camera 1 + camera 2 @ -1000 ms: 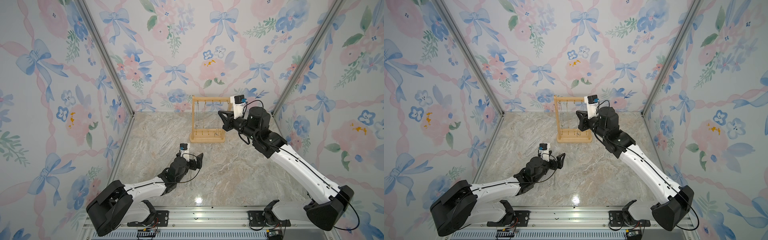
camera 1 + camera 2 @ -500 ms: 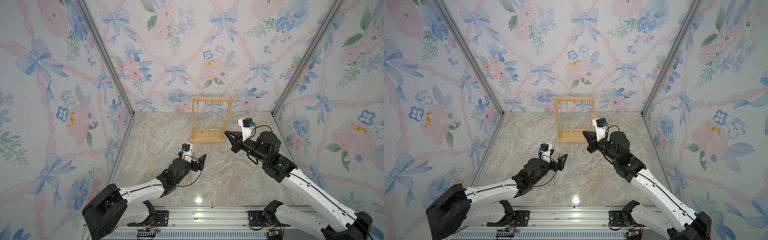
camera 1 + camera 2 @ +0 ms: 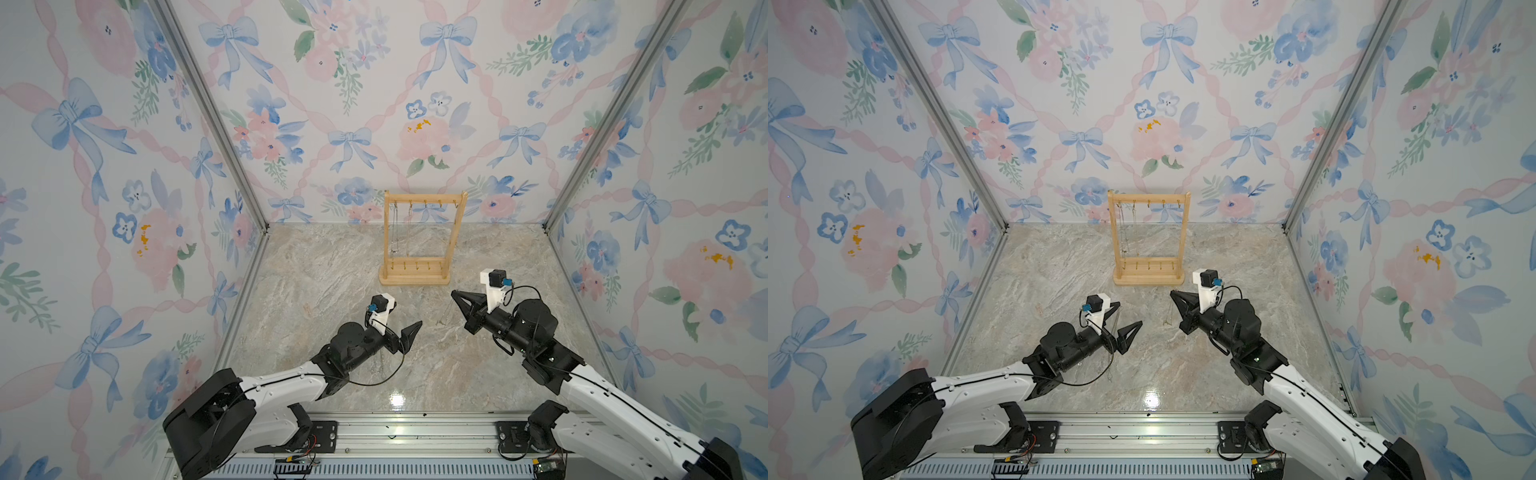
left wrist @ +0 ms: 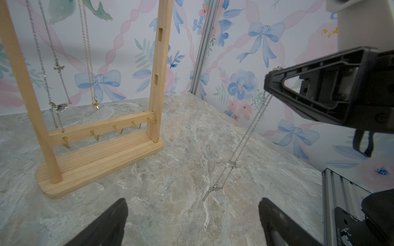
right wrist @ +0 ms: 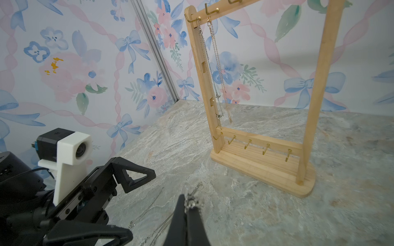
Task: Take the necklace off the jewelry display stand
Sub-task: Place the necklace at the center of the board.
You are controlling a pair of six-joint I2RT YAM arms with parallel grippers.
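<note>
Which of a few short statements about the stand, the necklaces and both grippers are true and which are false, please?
The right gripper is shut on a silver necklace. True.
The left gripper grips a chain. False: it is open and empty.
The jewelry display stand lies toppled. False: it stands upright.
Two necklaces hang from its top hooks. True.

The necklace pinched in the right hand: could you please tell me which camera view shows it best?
The left wrist view: the necklace hangs in full length from the shut right hand. The right wrist view shows only a bunched bit at the tips; in both top views, a faint thread.
</note>
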